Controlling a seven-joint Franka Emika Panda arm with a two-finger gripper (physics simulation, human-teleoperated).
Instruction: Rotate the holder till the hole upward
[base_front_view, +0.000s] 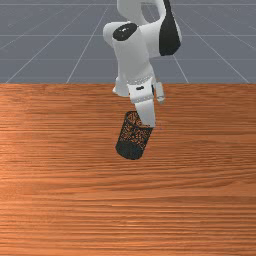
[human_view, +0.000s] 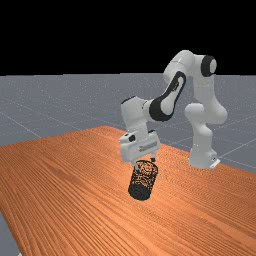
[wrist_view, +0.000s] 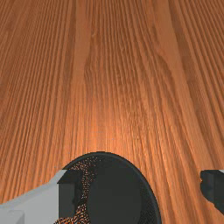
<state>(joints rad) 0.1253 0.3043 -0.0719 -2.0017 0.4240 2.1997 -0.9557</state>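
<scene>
Seen from the wrist view, the mesh holder (base_front_view: 131, 150) shows its dark inner base and perforated wall through the open mouth. Claw (human_view: 145, 164) points down at the rim, fingers spread wide, one overlapping the mouth, the other outside. Holder sits in from the worktop's (base_front_view: 50, 175) arm-side edge; mouth upward, long axis leaning toward the front view's right.

Orange-brown wood table (base_front_view: 60, 200), with the black mesh holder (base_front_view: 130, 150) tilted on it
</scene>
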